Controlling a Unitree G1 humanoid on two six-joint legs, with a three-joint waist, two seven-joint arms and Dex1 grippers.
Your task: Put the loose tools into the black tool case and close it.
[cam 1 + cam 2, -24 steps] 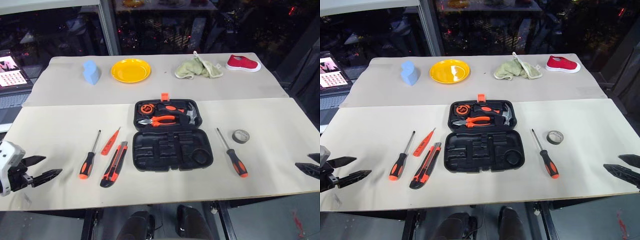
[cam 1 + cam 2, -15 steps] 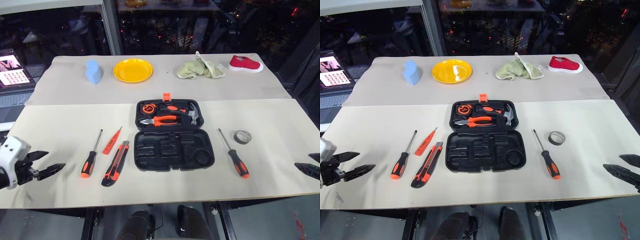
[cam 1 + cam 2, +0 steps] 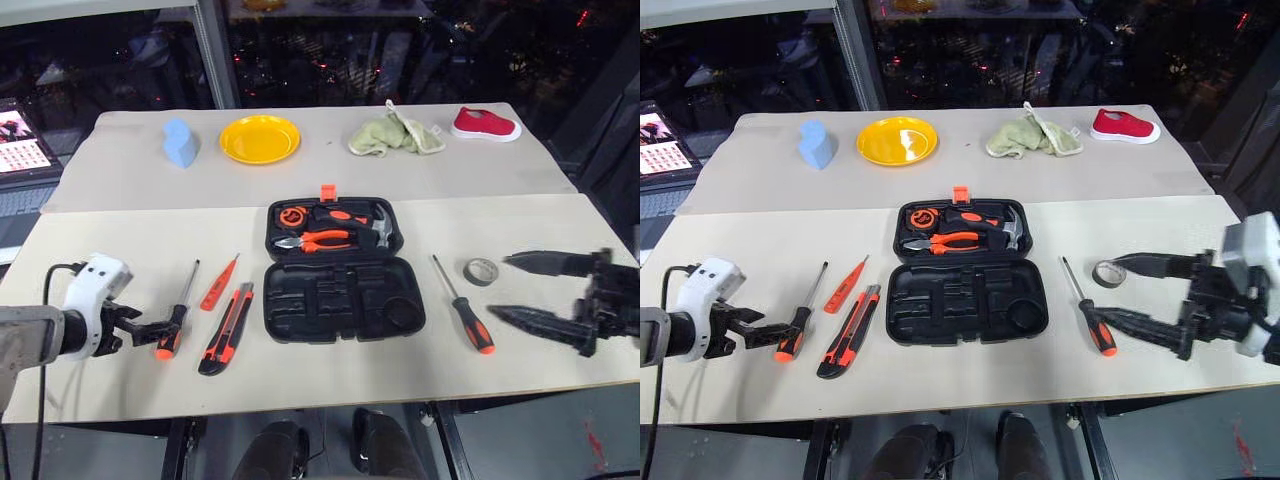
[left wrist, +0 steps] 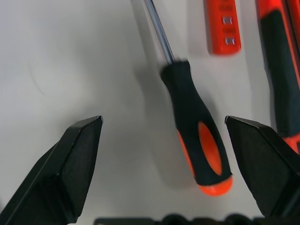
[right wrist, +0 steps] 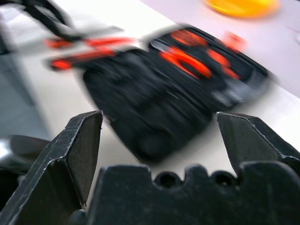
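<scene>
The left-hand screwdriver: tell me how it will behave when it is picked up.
The left-hand screwdriver is probably stiff, given its straight steel shaft. Its rounded handle may roll on the table if nudged. Its thick handle looks heavier than the shaft, so gripped there it may stay level.

The black tool case (image 3: 343, 270) lay open at the table's centre, with two screwdrivers (image 3: 177, 313) (image 3: 465, 308), an orange tester (image 3: 220, 284), a utility knife (image 3: 227, 329) and a grey tape roll (image 3: 482, 271) flat beside it.
</scene>
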